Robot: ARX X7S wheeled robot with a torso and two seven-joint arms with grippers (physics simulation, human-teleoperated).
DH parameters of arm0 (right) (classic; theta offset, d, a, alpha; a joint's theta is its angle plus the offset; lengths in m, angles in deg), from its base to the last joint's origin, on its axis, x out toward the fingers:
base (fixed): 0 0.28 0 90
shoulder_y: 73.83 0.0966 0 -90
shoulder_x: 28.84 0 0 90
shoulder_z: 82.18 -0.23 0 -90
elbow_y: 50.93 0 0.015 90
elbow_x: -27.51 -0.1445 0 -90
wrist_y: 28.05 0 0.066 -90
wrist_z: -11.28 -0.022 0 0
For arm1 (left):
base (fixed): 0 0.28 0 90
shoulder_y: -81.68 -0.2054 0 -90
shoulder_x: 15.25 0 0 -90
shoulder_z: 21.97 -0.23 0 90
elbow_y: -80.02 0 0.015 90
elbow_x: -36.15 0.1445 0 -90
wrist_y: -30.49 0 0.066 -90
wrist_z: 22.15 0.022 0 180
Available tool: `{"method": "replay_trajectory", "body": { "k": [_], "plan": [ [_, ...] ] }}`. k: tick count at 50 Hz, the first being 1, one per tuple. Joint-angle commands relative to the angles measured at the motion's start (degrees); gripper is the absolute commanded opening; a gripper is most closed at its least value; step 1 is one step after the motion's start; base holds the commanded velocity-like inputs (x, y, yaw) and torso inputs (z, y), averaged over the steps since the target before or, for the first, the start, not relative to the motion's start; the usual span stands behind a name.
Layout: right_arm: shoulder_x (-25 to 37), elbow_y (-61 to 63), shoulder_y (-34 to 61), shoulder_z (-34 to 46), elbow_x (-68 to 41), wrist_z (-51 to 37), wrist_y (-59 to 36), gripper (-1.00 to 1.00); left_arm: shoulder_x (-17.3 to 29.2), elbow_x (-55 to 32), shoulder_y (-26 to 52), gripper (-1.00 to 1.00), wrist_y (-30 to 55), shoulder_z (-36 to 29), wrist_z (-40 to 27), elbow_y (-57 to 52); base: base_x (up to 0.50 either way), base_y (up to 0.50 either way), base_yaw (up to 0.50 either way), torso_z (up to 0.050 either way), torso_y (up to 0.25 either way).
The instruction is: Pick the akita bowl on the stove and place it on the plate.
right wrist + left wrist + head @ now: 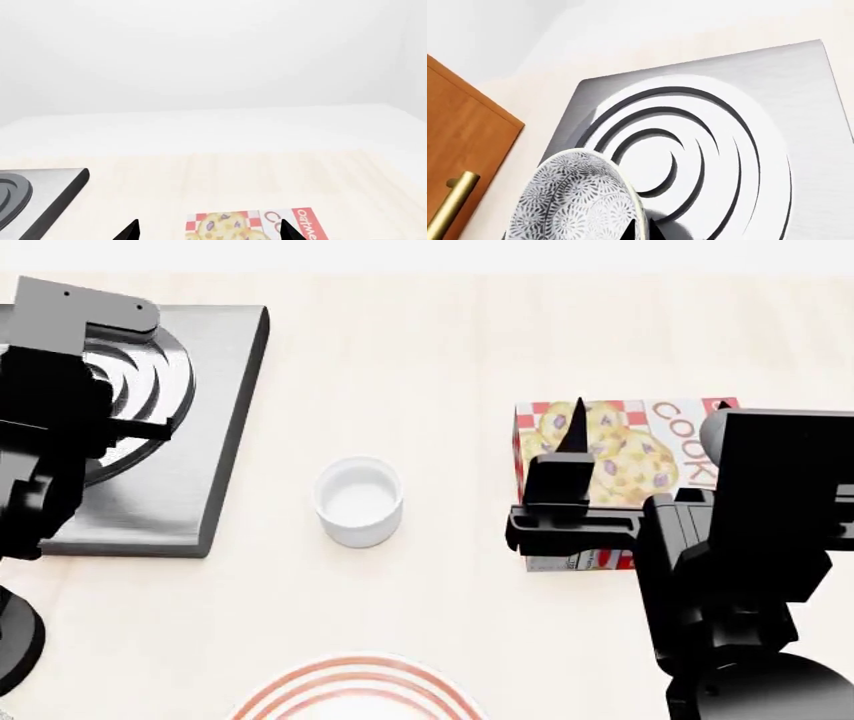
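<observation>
Left wrist view only: speckled white akita bowl [577, 200] tilted above grey ringed stove [800, 100]; left pincer's grip untellable. Head view: red-ringed white plate [354, 692]; right gripper [646, 411] spread, empty

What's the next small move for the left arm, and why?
Probably lift a little, then carry toward the plate. In the left wrist view the bowl sits tilted right at the gripper, above the stove rings, seemingly gripped at its rim. The plate lies at the table's near edge, past the white cup.
</observation>
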Motion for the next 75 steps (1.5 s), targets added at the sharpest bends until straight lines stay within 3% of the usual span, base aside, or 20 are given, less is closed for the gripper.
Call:
{"method": "replay_trajectory", "body": {
  "k": [1, 6, 8, 13, 23, 39, 53, 67, 75],
  "plan": [
    [-0.89, -0.59, -0.17, -1.16, 0.98, 1.13, 0.82, 1.0, -0.95, -0.17, 4.16, -1.0, -3.41, 3.24, 0.25, -0.2, 0.0, 0.0, 0.0, 0.0, 0.0],
    [-0.73, -0.82, -0.36, -0.94, 1.07, 1.26, 1.27, 1.0, -1.29, -0.91, 8.49, -1.0, -6.56, 3.86, 2.84, -0.95, 0.0, 0.0, 0.0, 0.0, 0.0],
    [-0.73, -0.66, -0.21, -1.0, 0.87, 1.08, 1.01, 1.0, -1.01, -0.88, 8.14, -1.0, -4.58, 3.29, 4.21, -6.57, 0.0, 0.0, 0.0, 0.0, 0.0],
    [-0.59, -0.62, -0.13, -0.86, 0.81, 0.96, 1.05, 1.0, 1.94, -0.26, 1.7, -1.0, 4.42, -2.39, 11.83, -32.78, 0.0, 0.0, 0.0, 0.0, 0.0],
    [-0.45, -0.81, -0.16, -0.85, 0.6, 0.82, 1.32, 1.0, 7.06, 1.18, -2.53, -1.0, 5.37, -11.65, 22.4, -49.91, 0.0, 0.0, 0.0, 0.0, 0.0],
    [-0.25, -0.55, -0.28, -0.67, 0.18, 0.36, 1.41, 1.0, 21.76, 2.92, -10.0, -1.0, 2.61, -23.66, 36.47, -83.86, 0.0, 0.0, 0.0, 0.0, 0.0],
    [0.12, -0.85, -0.41, -0.29, 0.14, 0.35, 1.98, 1.0, 33.64, 2.92, -16.64, -1.0, 0.0, -28.52, 43.07, -102.08, 0.0, 0.0, 0.0, 0.0, 0.0],
    [0.28, -0.63, 0.0, -0.24, -0.42, -0.25, 1.56, 1.0, 40.12, 4.55, -20.13, -1.0, -3.53, -32.3, 46.14, -106.46, 0.0, 0.0, 0.0, 0.0, 0.001],
    [0.38, -0.92, -0.1, -0.14, -0.5, -0.23, 1.95, 1.0, 43.82, 5.22, -19.72, -1.0, -8.32, -35.68, 51.72, -106.94, 0.0, 0.0, 0.0, 0.0, 0.0]
  ]
}}
